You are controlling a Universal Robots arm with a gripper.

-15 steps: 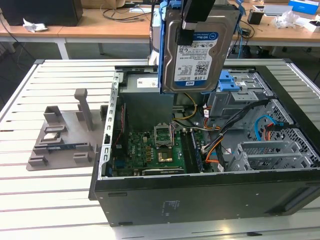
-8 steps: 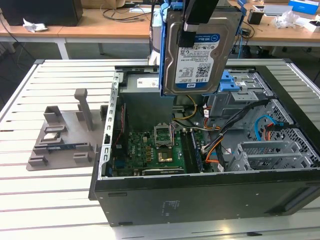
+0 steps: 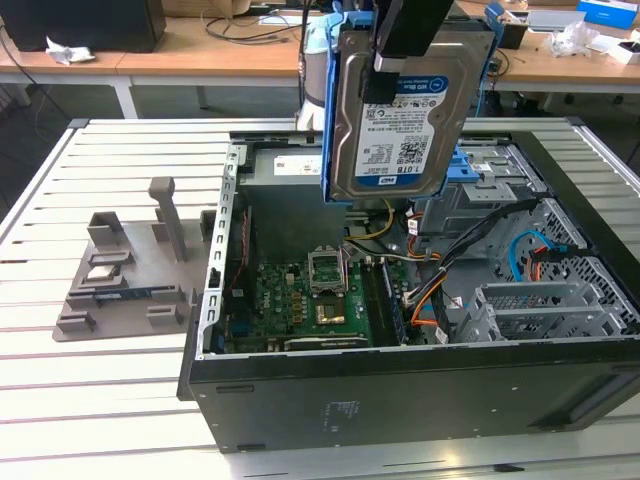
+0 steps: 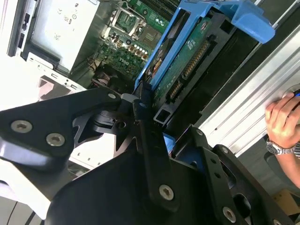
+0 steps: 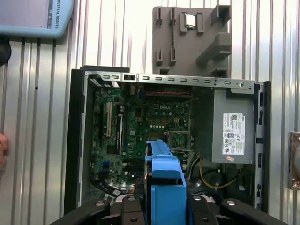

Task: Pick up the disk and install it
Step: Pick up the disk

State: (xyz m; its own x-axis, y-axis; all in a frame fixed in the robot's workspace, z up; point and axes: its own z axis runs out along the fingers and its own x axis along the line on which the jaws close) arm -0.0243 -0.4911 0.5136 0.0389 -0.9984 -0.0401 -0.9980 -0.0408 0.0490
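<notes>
The disk (image 3: pixel 400 110) hangs on edge above the open computer case (image 3: pixel 400 400), clear of it, its one label facing the exterior view: a blue band over a white field with barcodes and small print. Its blue carrier (image 5: pixel 164 183) frames it. In the second wrist view the green circuit-board side of the disk shows. The hand (image 4: pixel 150 110) is clamped on the disk, one black finger (image 3: pixel 385 80) lying across the top of the label.

Inside the case lie one green motherboard (image 5: pixel 140 126) and one grey power supply (image 5: pixel 232 136) bearing a single white printed label. A grey drive cage (image 3: pixel 490 190) sits towards the exterior view's right, with orange and blue cables near it.

The case rests on a desk (image 3: pixel 100 400) of pale metal slats. One grey moulded fixture (image 3: pixel 120 270) lies on it just beside the case. A person's wrist (image 4: pixel 274 147) with a watch shows at the desk's edge. Behind stand wooden worktops (image 3: pixel 200 60) strewn with cables and papers.
</notes>
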